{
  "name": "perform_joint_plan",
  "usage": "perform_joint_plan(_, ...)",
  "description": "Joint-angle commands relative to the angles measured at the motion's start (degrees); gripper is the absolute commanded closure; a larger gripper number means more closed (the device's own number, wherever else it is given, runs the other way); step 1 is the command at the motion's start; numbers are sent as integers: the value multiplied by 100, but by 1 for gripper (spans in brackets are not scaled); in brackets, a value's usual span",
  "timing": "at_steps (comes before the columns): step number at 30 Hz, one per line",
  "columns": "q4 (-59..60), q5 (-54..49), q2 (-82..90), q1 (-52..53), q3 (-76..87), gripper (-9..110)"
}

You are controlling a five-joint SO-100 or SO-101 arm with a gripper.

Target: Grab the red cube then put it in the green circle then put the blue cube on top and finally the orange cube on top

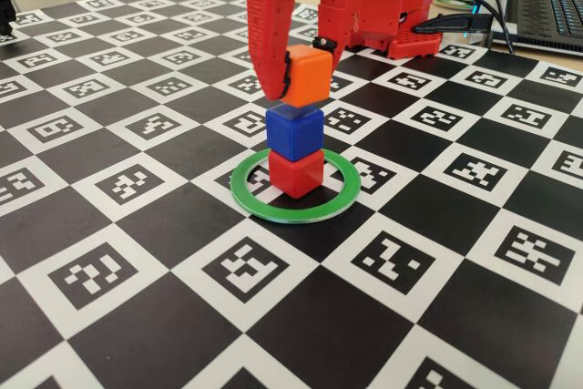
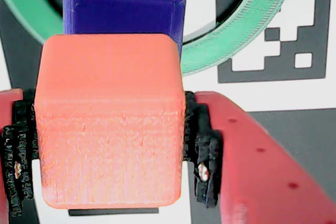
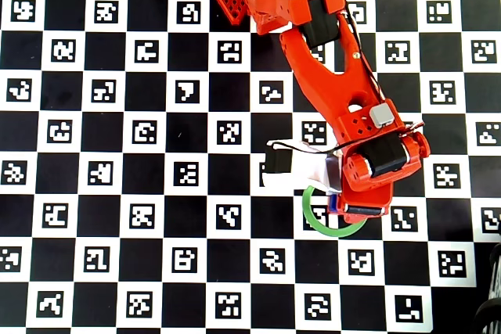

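In the fixed view the red cube point(image 1: 296, 173) lies inside the green circle point(image 1: 291, 212), and the blue cube point(image 1: 295, 132) stands on top of it. My gripper point(image 1: 301, 75) is shut on the orange cube point(image 1: 307, 76), which hangs slightly tilted right over the blue cube; whether the two touch I cannot tell. The wrist view shows the orange cube point(image 2: 110, 124) clamped between the black pads, with the blue cube point(image 2: 126, 3) and the green circle point(image 2: 236, 45) beyond it. From overhead the arm hides the stack, and only an arc of the green circle point(image 3: 313, 223) shows.
A black-and-white checkered marker mat point(image 1: 137, 271) covers the table. The red arm base point(image 1: 392, 6) stands at the back, with cables point(image 1: 465, 15) and a laptop point(image 1: 547, 6) at the back right. A white camera module point(image 3: 293, 168) rides on the wrist.
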Motion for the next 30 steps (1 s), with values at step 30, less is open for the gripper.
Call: perform_joint_plan(30, 70, -70, 167, 149, -343, 96)
